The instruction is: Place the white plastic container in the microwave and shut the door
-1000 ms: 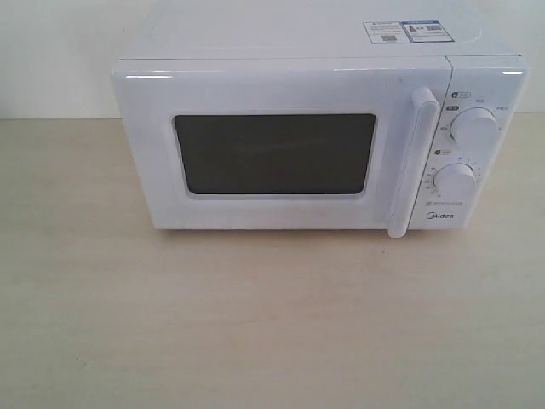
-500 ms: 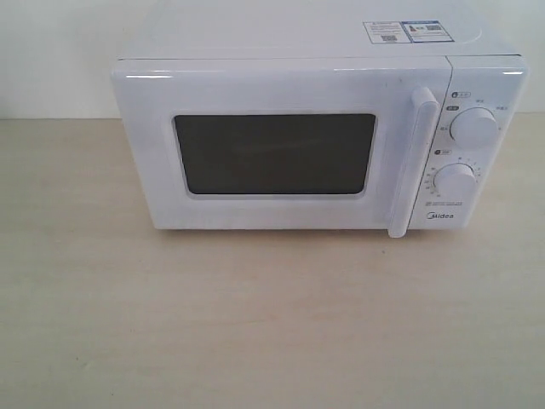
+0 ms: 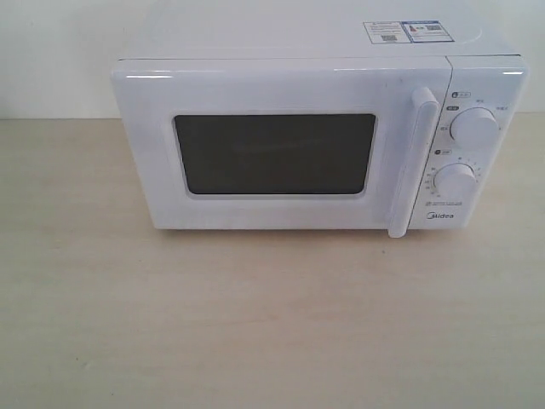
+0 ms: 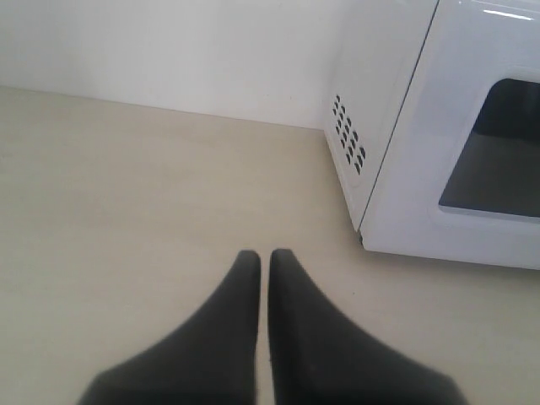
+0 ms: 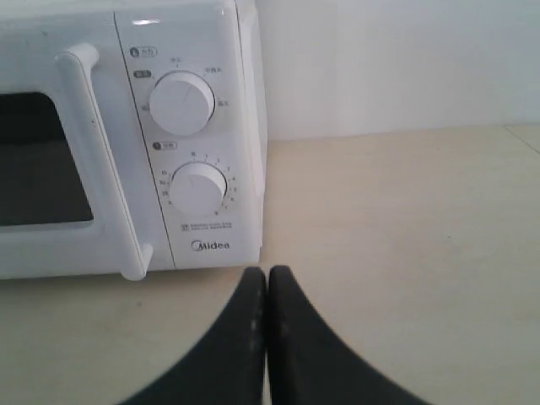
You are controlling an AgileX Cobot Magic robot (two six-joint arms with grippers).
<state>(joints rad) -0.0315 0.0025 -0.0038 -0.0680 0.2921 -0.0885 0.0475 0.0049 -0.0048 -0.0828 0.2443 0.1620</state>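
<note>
The white microwave (image 3: 319,141) stands at the back of the pale wooden table, its door (image 3: 272,149) shut flush, dark window facing me, bar handle (image 3: 413,162) beside two round dials. The white plastic container is out of view; nothing shows through the window. My left gripper (image 4: 263,257) hovers over bare table off the microwave's vented side (image 4: 350,143), shut and empty. My right gripper (image 5: 267,274) is shut and empty too, well back from the microwave, pointing toward its control-panel corner. Neither arm shows in the exterior view.
A white wall runs behind the table. The wooden tabletop (image 3: 255,324) stretches in front of the microwave and to both sides. Stickers (image 3: 404,31) lie on the microwave's top.
</note>
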